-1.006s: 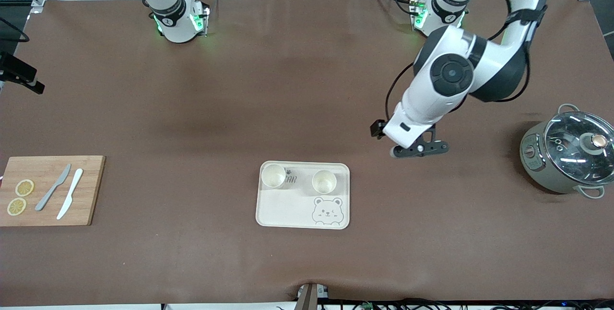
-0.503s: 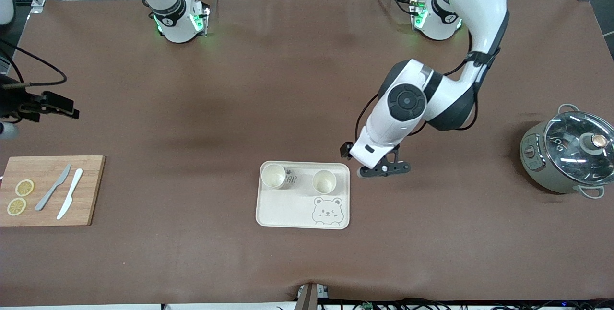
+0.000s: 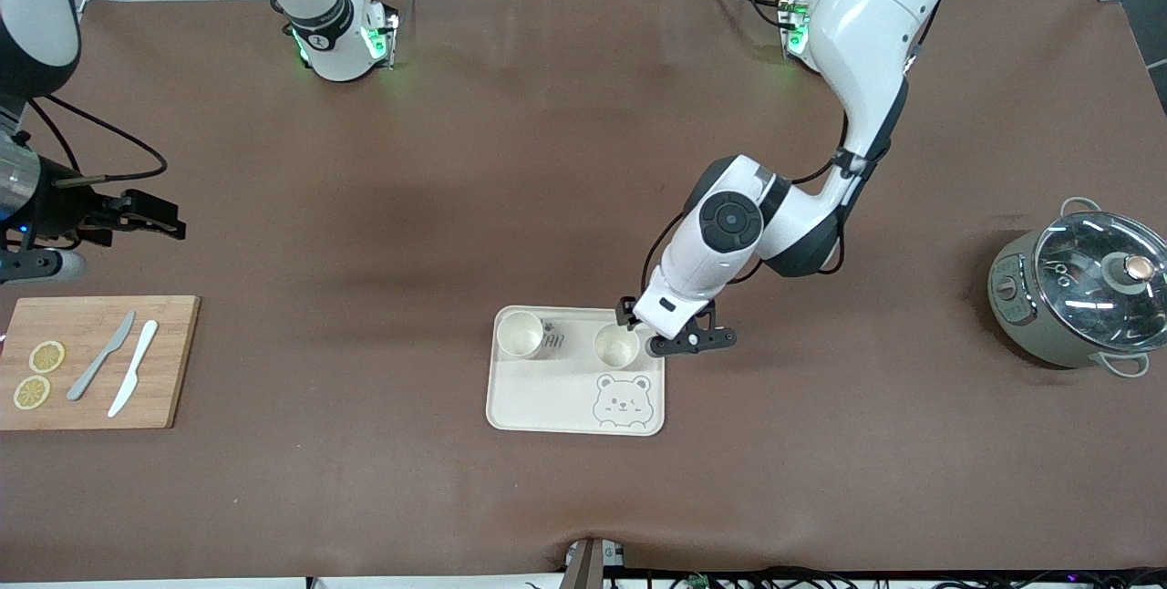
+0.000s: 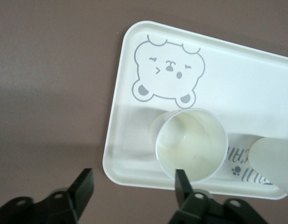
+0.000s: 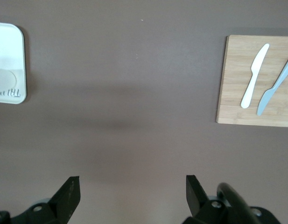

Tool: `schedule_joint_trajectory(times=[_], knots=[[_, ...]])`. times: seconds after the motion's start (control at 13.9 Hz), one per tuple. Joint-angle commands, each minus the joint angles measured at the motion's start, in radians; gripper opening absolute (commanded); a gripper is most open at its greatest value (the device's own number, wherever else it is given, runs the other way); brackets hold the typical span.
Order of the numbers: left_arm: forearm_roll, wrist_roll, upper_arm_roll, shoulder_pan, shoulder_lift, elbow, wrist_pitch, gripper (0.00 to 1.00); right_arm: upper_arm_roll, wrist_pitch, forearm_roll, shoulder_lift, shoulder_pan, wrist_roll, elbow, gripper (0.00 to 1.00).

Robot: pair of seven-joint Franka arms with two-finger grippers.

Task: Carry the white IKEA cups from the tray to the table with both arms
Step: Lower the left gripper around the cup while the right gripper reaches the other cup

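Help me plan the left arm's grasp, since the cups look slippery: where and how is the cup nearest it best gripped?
Grip the cup at its rim, coming from above with one finger inside and one outside. It stands upright and open on the tray, widening toward the rim, so the wall is probably the easiest hold. The left gripper is over its edge, open; one finger overlaps the rim.

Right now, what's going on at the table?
Both white cups still stand on the tray. The left gripper hangs open at the tray's edge toward the left arm's end, beside the cup nearest it, with one finger at that cup's rim and nothing gripped. The other cup is untouched. The right gripper is open over bare table, above the cutting board.
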Motion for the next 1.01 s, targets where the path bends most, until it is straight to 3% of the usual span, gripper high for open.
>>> schedule_joint_trajectory(times=[0.0, 0.29, 0.36, 0.5, 0.93], knots=[[0.037, -0.026, 0.019, -0.028, 0.045, 0.050, 0.008, 0.58, -0.002, 0.015, 0.012, 0.040, 0.035, 0.110, 0.021, 1.00], [0.037, -0.026, 0.025, -0.028, 0.081, 0.053, 0.103, 0.56, -0.002, 0.097, 0.106, 0.110, 0.068, 0.172, 0.021, 1.00], [0.039, -0.025, 0.026, -0.028, 0.094, 0.051, 0.127, 0.51, -0.002, 0.111, 0.132, 0.128, 0.066, 0.195, 0.021, 1.00], [0.039, -0.025, 0.043, -0.040, 0.114, 0.051, 0.173, 0.46, -0.002, 0.119, 0.144, 0.177, 0.090, 0.267, 0.021, 1.00], [0.035, -0.025, 0.045, -0.032, 0.087, 0.051, 0.173, 0.48, -0.002, 0.258, 0.161, 0.256, 0.268, 0.567, 0.020, 1.00]])
